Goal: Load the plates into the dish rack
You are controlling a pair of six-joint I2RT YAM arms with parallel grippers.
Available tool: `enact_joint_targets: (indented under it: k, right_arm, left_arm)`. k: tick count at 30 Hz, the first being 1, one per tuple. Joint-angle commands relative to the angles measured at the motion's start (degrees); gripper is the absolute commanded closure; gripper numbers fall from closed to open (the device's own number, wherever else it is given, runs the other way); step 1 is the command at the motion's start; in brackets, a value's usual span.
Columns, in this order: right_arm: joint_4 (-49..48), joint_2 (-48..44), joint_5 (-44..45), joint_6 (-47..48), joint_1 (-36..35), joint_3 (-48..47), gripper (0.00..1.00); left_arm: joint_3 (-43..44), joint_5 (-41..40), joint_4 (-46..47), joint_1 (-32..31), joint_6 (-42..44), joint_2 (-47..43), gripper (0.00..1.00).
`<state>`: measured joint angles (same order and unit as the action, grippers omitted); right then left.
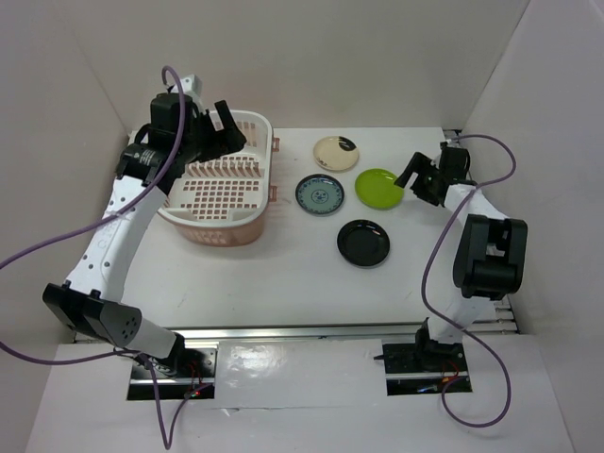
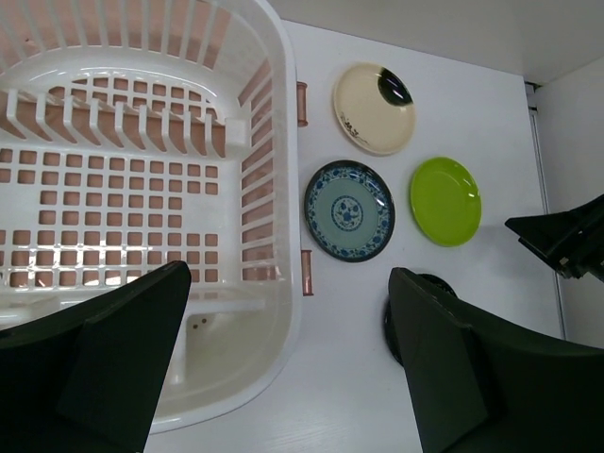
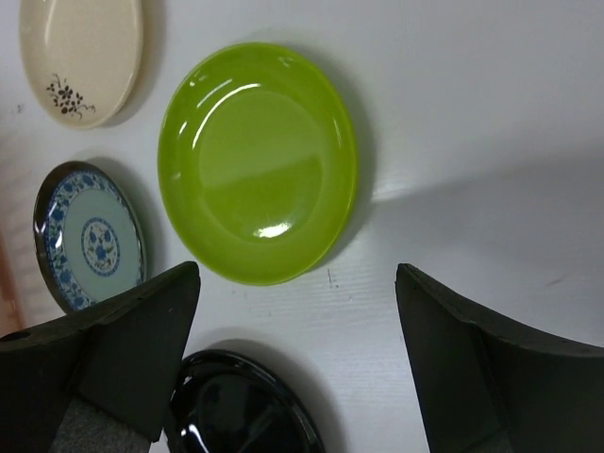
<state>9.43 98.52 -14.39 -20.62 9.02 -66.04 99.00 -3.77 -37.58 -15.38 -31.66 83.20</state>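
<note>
Right tool point(image 3: 295, 354) spread wide beside lime plate point(image 3: 257, 160) rim.

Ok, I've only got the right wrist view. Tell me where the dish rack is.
Observer: The dish rack sits on the table left of the blue-patterned plate, with no plates in it.
Operator: Now report the left claw.
Observer: The left claw hangs open and empty over the rack.
</note>
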Motion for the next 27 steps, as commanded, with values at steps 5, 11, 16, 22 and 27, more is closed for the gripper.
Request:
enact_joint_targets:
  k: [5, 11, 16, 22, 27]
  right_arm:
    - [-8.72, 4.74, -3.44, -0.03, 1.35, 0.21, 0.12]
    - [-10.4, 10.63, -3.97, 1.02, 1.97, 0.21, 0.15]
    - [-11.45, 13.01, -5.99, 1.64, 3.02, -0.31, 0.21]
    - [-11.97, 16.43, -8.19, 1.64, 3.03, -1.89, 0.27]
    - [-12.6, 19.33, -10.13, 0.5, 3.03, -2.43, 0.29]
  left_arm:
    - [1.02, 3.95, 2.78, -0.18, 0.28, 3.02, 0.04]
    - [2.16, 5.26, 2.78, -0.18, 0.28, 3.64, 0.05]
    - [2.16, 5.79, 2.78, -0.18, 0.28, 3.64, 0.01]
    - [2.69, 5.79, 2.78, -0.18, 0.81, 3.64, 0.0]
    - [2.69, 5.79, 2.78, -0.18, 0.81, 3.64, 0.0]
